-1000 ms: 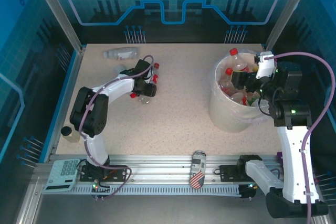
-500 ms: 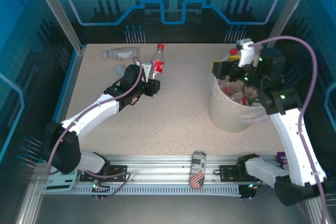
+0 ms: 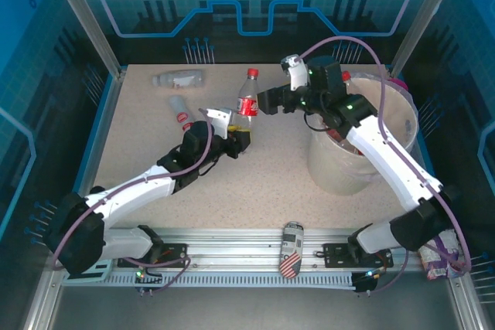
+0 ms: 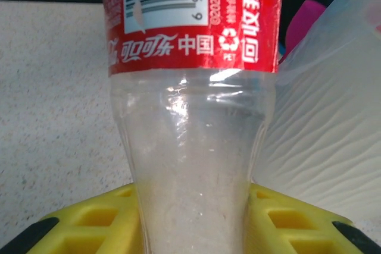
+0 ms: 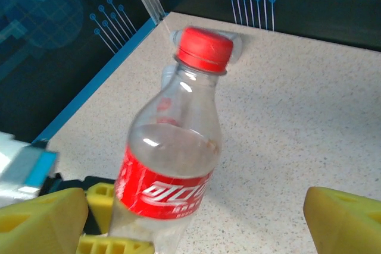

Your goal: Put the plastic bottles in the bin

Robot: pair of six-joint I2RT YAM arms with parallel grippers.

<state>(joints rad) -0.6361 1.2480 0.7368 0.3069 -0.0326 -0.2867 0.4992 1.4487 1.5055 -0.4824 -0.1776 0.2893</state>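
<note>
Near the middle of the table, a little toward its far edge, the left gripper holds one plastic bottle upright. Its jaws are closed on the narrow lower part of the bottle, below the red label; in the left wrist view the yellow fingers press on both sides of the clear plastic.

The right gripper is just beside the bottle on the bin side, at about the height of the label, with its jaws wide apart. In the right wrist view the bottle stands between the two fingers, nearer to one of them, and I see no contact.

I judge the step to be a handover, because the bin stands at the right side of the table, well apart from the left arm. To do it well, the right jaws should go around the label, above the left fingers, with the bottle centred between them. They should close first, and only then should the left jaws let go. The bottle looks empty and thin, so a gentle grip is probably enough.

Two more bottles lie near the far left corner.
</note>
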